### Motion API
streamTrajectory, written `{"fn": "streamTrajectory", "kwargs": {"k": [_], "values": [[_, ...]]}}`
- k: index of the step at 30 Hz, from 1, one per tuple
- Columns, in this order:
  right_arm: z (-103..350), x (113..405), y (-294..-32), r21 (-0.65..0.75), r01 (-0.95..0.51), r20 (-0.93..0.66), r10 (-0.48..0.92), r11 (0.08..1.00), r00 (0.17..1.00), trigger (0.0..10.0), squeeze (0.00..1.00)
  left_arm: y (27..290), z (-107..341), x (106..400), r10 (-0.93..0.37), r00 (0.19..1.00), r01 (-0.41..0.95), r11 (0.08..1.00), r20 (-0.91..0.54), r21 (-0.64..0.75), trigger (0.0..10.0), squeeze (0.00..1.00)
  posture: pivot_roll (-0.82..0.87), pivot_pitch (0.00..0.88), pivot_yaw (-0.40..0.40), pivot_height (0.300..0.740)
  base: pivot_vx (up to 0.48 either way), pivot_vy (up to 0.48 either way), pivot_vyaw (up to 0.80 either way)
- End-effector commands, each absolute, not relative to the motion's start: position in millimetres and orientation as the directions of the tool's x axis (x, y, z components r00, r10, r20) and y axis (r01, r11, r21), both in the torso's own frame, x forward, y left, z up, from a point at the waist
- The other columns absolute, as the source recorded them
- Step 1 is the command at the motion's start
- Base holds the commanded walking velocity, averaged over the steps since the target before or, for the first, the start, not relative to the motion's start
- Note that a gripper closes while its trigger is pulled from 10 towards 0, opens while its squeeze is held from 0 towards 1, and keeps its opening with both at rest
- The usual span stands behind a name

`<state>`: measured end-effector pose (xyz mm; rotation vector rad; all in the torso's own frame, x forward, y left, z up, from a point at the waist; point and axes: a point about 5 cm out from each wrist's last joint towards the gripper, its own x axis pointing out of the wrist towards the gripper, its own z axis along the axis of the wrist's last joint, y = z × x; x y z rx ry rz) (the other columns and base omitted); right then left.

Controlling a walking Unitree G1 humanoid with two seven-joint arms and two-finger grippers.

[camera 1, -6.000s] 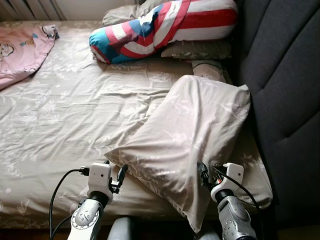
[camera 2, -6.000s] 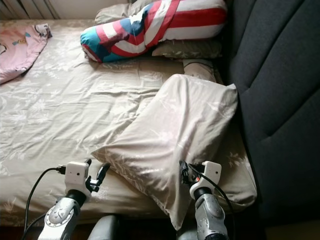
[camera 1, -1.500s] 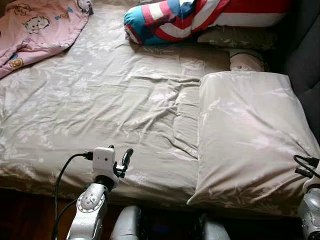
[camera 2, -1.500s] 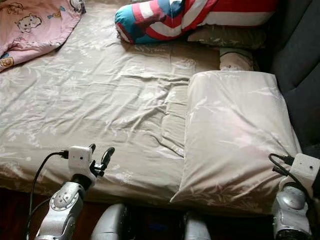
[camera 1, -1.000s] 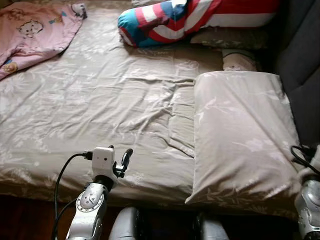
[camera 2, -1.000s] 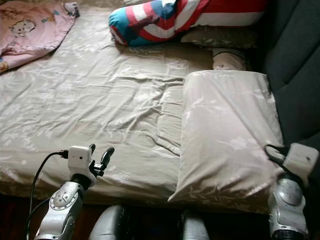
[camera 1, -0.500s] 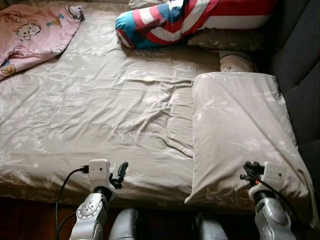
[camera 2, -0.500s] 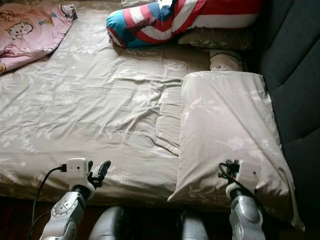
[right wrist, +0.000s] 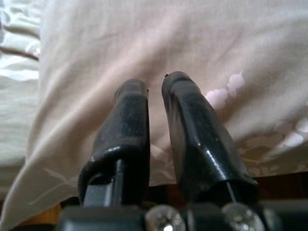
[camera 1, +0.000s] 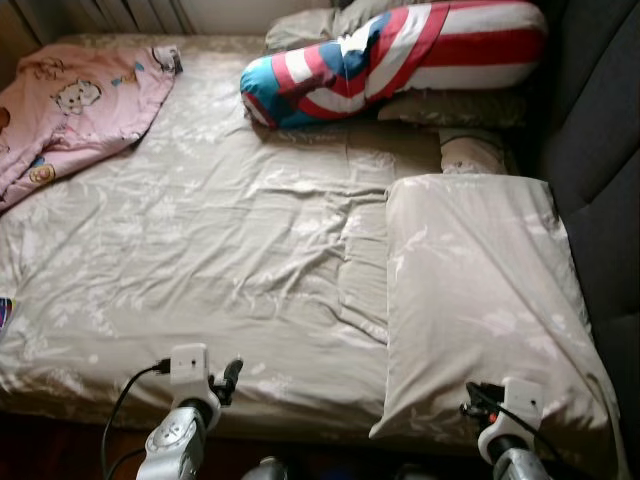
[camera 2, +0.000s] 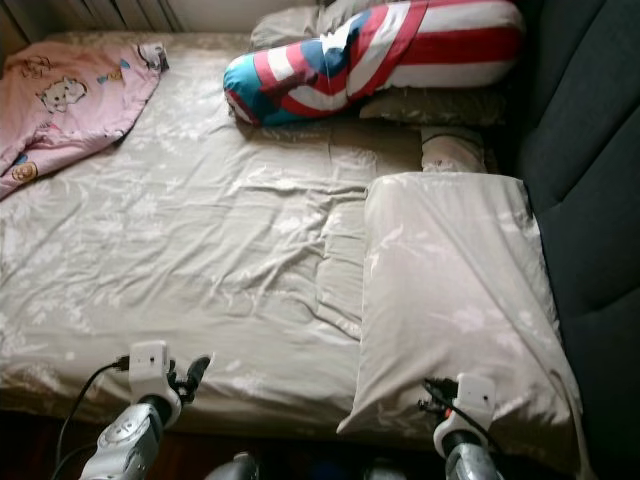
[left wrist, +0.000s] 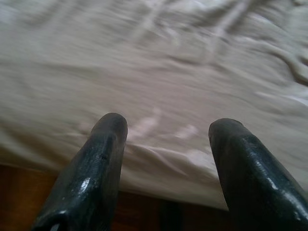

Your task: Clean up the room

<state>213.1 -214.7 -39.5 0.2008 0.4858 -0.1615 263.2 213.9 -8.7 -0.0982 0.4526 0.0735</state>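
Note:
A large beige pillow (camera 1: 480, 290) lies flat along the right side of the bed, next to the dark headboard (camera 1: 600, 150). My right gripper (camera 1: 472, 408) hovers at the pillow's near edge; in the right wrist view it (right wrist: 156, 85) is slightly open with no cloth between its fingers. My left gripper (camera 1: 228, 378) sits low over the front edge of the wrinkled beige sheet (camera 1: 200, 260). The left wrist view shows its fingers (left wrist: 108, 130) spread wide, open and holding nothing.
A red, white and blue striped bolster (camera 1: 390, 55) lies across the far end on smaller pillows (camera 1: 450, 108). A pink cartoon-print blanket (camera 1: 70, 110) is bunched at the far left corner. Dark floor runs under the bed's front edge (left wrist: 72, 178).
The pillow, propped at an angle six seconds ago, now lies flat. My right gripper came in from the right edge to the pillow's near end. The camera shifted and both arms sit lower in its view.

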Motion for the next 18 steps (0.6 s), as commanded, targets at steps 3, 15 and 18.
{"fn": "streamTrajectory", "kwargs": {"k": [3, 15, 18], "values": [[-51, 206, -213, 0.152, 0.203, -0.536, -0.092, 0.967, 0.839, 10.0, 0.00, 237, -18, 255, 0.126, 0.843, -0.179, 0.983, -0.523, -0.051, 10.0, 0.00, -0.03, 0.079, 0.043, 0.740, 0.000, 0.000, 0.00], [-69, 199, -196, 0.095, 0.153, -0.681, -0.048, 0.984, 0.730, 10.0, 0.00, 229, -73, 182, 0.138, 0.649, -0.126, 0.989, -0.748, 0.074, 10.0, 0.00, -0.04, 0.038, 0.017, 0.740, 0.000, 0.000, 0.00], [-73, 193, -192, 0.108, 0.176, -0.701, -0.051, 0.978, 0.711, 10.0, 0.00, 226, -76, 179, 0.128, 0.644, -0.114, 0.991, -0.755, 0.072, 10.0, 0.00, -0.04, 0.041, 0.018, 0.740, 0.000, 0.000, 0.00]]}}
